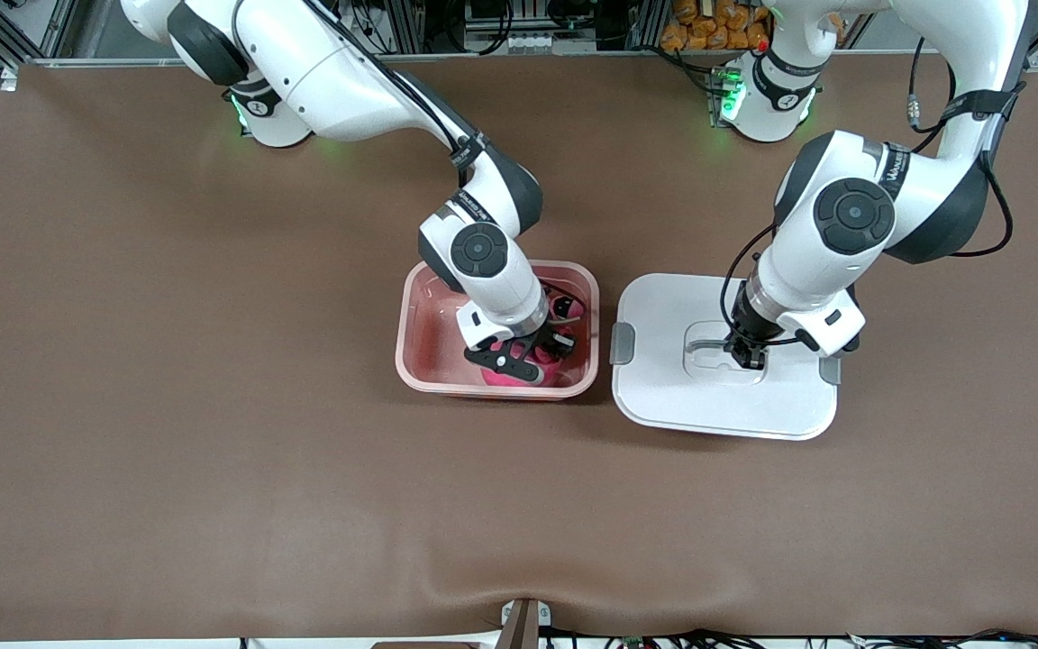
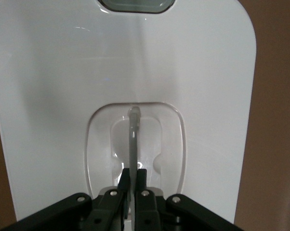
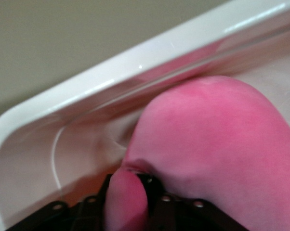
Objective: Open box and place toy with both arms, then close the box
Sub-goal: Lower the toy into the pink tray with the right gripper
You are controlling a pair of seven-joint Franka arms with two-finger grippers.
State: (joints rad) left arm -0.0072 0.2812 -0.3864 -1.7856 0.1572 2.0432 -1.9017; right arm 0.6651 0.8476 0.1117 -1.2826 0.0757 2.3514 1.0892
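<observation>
The right end effector (image 1: 519, 356) is down inside the pink box (image 1: 418, 311), with a bit of the pink plush toy (image 3: 217, 139) between its fingers. The left end effector (image 2: 133, 185) is pinched tight on the grey handle (image 2: 133, 139) of the white lid (image 1: 663, 397), which is held up in the air beside the box. If the toy sticks to the fingers, I think it could get pulled back out.

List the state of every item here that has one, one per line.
box: open, lid off, toy inside.
lid: held up in the air beside the box, toward the left arm's end.
toy: in the box, a fold between the right end effector's fingers.
left end effector: shut on the lid's handle.
right end effector: down in the box.
</observation>
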